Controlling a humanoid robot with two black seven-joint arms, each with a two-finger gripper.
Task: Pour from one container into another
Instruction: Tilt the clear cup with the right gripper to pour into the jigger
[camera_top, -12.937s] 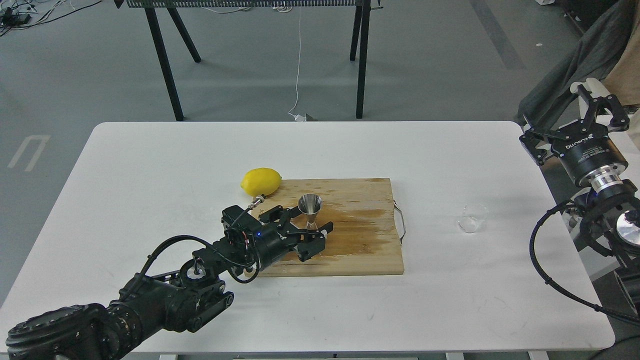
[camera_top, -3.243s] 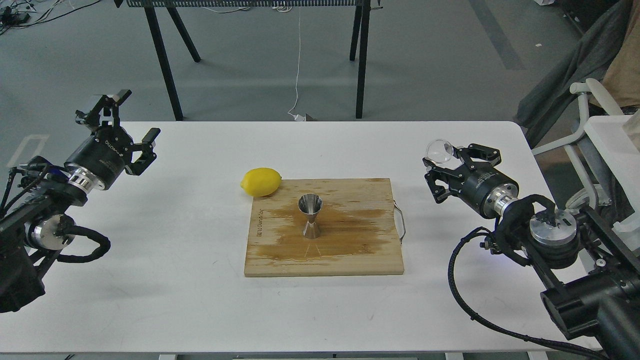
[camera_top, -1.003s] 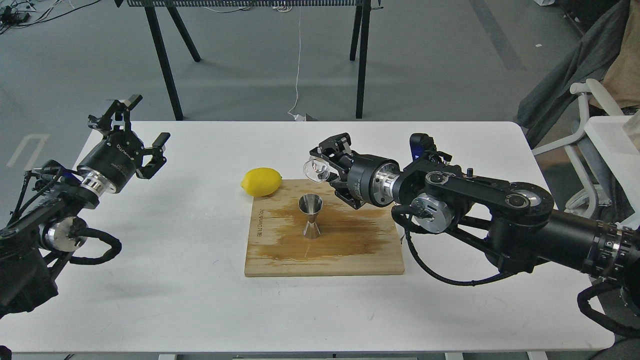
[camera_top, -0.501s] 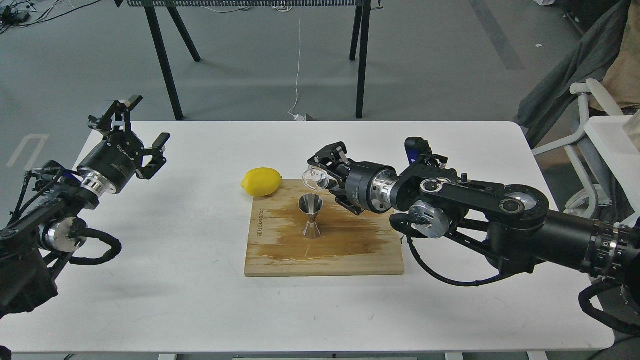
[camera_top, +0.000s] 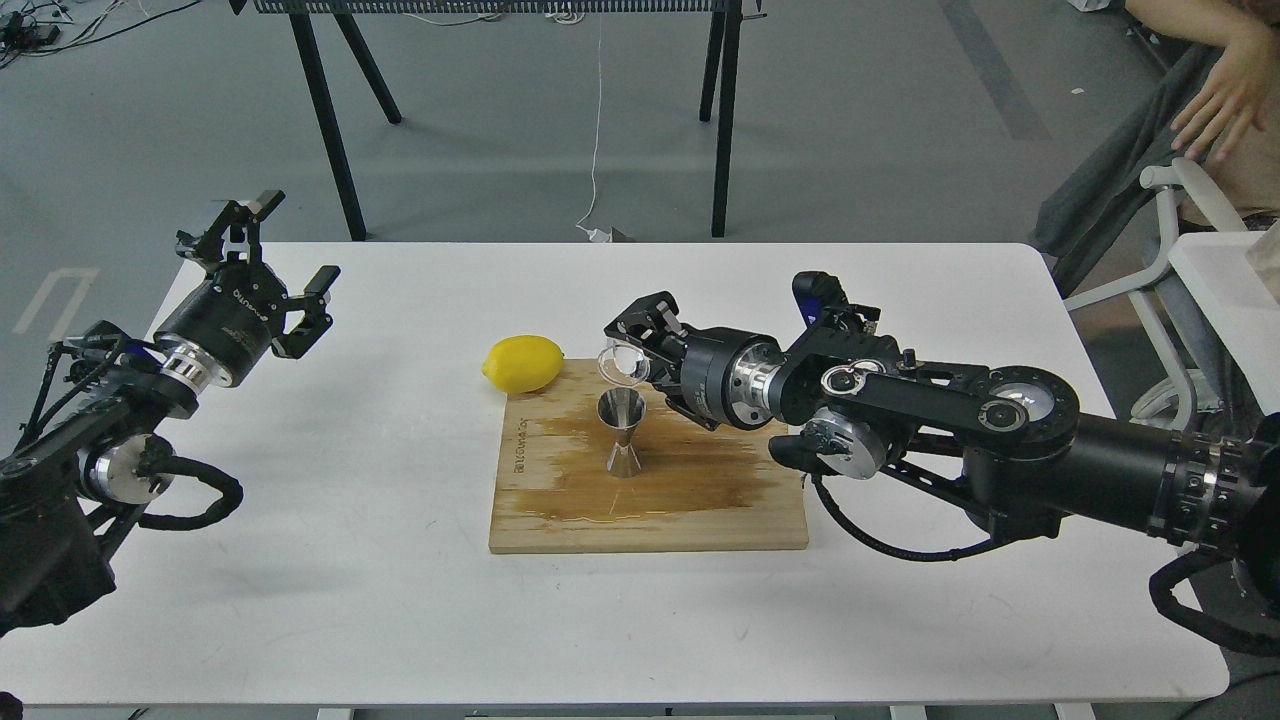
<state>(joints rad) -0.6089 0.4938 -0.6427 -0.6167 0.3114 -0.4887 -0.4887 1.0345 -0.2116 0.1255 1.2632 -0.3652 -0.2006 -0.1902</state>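
The steel jigger (camera_top: 621, 433) stands upright on the wet wooden cutting board (camera_top: 700, 500), mid-table. My right gripper (camera_top: 636, 348) is shut on the small clear glass cup (camera_top: 622, 366), which is tipped on its side with its mouth just above the jigger's top rim. My left gripper (camera_top: 268, 257) hangs open and empty above the table's far left corner, well away from the board.
A yellow lemon (camera_top: 522, 363) lies against the board's far left corner. The board has a wire handle (camera_top: 802, 448) on its right side. A person's hand (camera_top: 1215, 100) and a white chair (camera_top: 1180, 250) are at the far right. Black table legs (camera_top: 325, 110) stand behind.
My right gripper has carried the glass cup from the right side to over the jigger, lowering and tipping it. The left arm has moved up and away from the board. A hand appeared top right.
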